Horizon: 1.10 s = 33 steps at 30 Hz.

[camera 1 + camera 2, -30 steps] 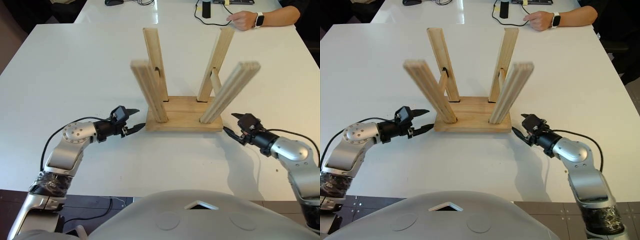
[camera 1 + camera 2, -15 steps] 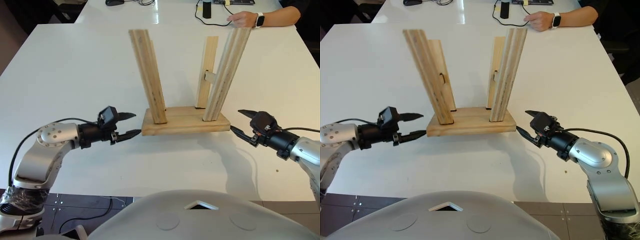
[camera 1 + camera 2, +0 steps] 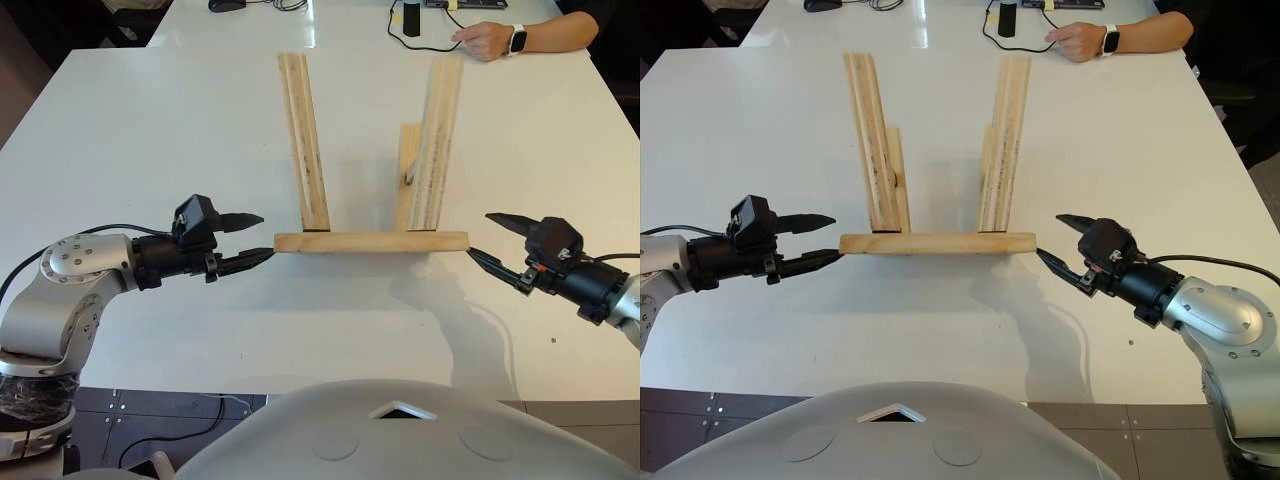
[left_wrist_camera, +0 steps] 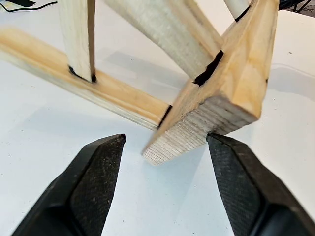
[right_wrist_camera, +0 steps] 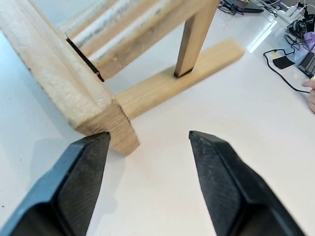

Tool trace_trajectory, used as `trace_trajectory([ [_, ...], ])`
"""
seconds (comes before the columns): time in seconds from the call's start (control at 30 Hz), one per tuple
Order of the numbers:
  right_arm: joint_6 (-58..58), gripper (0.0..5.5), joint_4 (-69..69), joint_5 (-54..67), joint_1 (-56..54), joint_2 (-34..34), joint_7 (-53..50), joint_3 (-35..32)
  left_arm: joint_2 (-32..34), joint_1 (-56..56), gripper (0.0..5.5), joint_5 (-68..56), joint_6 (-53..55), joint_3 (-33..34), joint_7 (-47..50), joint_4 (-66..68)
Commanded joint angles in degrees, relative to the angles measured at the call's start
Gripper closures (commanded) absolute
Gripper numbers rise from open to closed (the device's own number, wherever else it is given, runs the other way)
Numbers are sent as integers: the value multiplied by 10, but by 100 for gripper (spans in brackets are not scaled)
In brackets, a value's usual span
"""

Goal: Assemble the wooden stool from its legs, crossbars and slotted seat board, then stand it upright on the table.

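The assembled wooden stool lies tipped over, its slotted seat board (image 3: 370, 242) seen edge-on and its legs (image 3: 303, 140) pointing toward the far side of the table. My left gripper (image 3: 266, 234) is open at the seat's left end, its lower fingertip against the corner. In the left wrist view the seat corner (image 4: 231, 93) sits between the two black fingers (image 4: 88, 187). My right gripper (image 3: 478, 234) is open at the seat's right end, lower fingertip touching it. In the right wrist view the seat end (image 5: 64, 83) lies beside one finger (image 5: 83, 167).
The white table (image 3: 150, 130) has free room on both sides of the stool and in front of it. At the far edge a person's hand (image 3: 485, 40) with a watch rests near a black object (image 3: 413, 18) and cables.
The stool has tipped from seat flat with legs up to seat on edge with legs pointing away. Both grippers have stayed at the seat's ends, rising slightly.
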Motion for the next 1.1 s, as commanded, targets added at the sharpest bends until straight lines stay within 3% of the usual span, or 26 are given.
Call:
trace_trajectory([
  [0.03,-1,252,-59,111,-30,-9,59,5,-18,-34,242,-84,9,-13,-38,-56],
  [0.17,-4,252,-44,106,-13,-19,78,4,-12,-28,242,-59,-6,-18,-52,-40],
  [0.4,-52,252,63,58,26,-35,137,20,5,-6,242,139,-165,-108,-71,92],
  [0.53,-84,252,129,42,17,-48,179,34,-2,-29,242,160,-209,-131,-98,158],
  [0.83,-176,252,277,-65,-61,-36,213,187,-65,-122,242,207,-311,-183,-113,317],
  [1.1,-221,252,351,-113,-122,-1,200,259,-91,-158,242,227,-379,-215,-159,410],
])
